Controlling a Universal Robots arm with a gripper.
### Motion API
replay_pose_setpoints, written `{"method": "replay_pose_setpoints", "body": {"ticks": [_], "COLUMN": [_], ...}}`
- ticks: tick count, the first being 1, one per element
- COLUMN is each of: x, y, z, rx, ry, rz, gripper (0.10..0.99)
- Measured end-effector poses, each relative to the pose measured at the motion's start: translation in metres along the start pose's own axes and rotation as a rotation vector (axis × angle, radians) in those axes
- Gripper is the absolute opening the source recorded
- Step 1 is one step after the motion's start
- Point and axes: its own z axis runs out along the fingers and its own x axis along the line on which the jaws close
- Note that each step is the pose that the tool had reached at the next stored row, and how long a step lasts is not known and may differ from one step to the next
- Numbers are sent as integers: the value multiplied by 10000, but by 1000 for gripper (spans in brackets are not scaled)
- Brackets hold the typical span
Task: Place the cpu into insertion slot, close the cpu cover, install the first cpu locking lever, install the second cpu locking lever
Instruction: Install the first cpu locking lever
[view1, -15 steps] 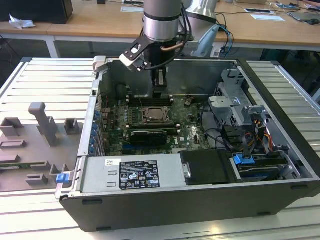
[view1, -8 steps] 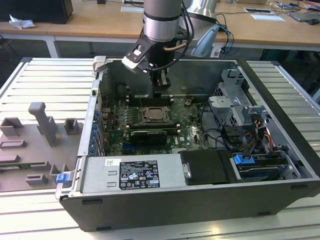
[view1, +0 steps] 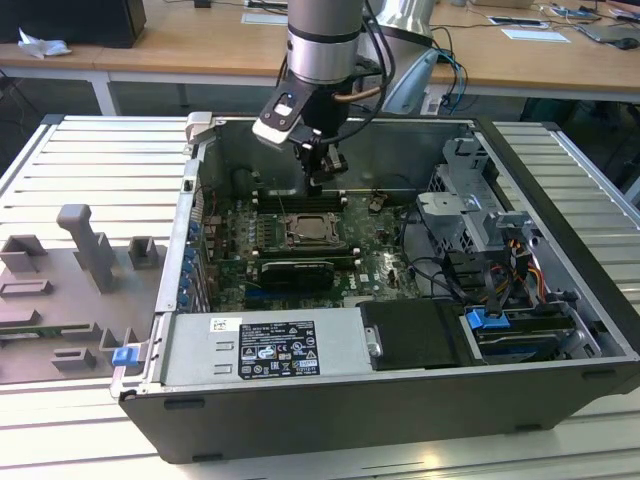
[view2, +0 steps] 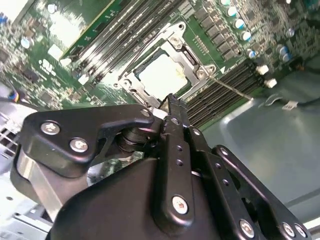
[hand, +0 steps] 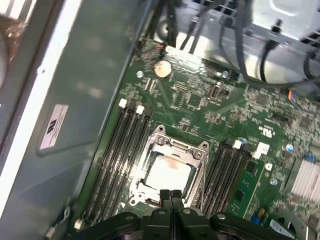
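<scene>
The cpu (hand: 167, 172) lies flat in the insertion slot (view1: 308, 232) on the green motherboard, its pale metal top showing in both wrist views (view2: 162, 75). The silvery cpu cover (hand: 173, 147) lies down around it as a frame (view2: 183, 49). A thin wire locking lever (view2: 231, 86) sticks out past one corner of the socket, over the memory slots. My gripper (view1: 318, 180) hangs inside the open computer case, a little above the socket's far edge. Its black fingers (hand: 171, 196) are pressed together, shut, with nothing between them (view2: 171, 102).
Long black memory slots (hand: 117, 150) flank the socket on both sides. A drive cage (view1: 470, 190) with cables (view1: 500, 290) fills the case at the exterior view's right; a power supply (view1: 270, 350) sits at the front. Grey fixtures (view1: 85, 250) stand on the table at the left.
</scene>
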Motion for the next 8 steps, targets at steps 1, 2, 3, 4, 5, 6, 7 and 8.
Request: {"method": "replay_pose_setpoints", "body": {"ticks": [1,2,3,4,5,6,7,8], "x": [0,0,0,0,0,0,0,0], "y": [0,0,0,0,0,0,0,0], "z": [2,3,4,5,6,6,7,7], "rx": [6,9,12,17,20,23,25,28], "ry": [5,8,10,15,18,20,22,25], "rz": [-398,-599,-845,-1215,-1406,-1597,-1777,-1962], "gripper": [106,106,106,106,106,106,106,106]}}
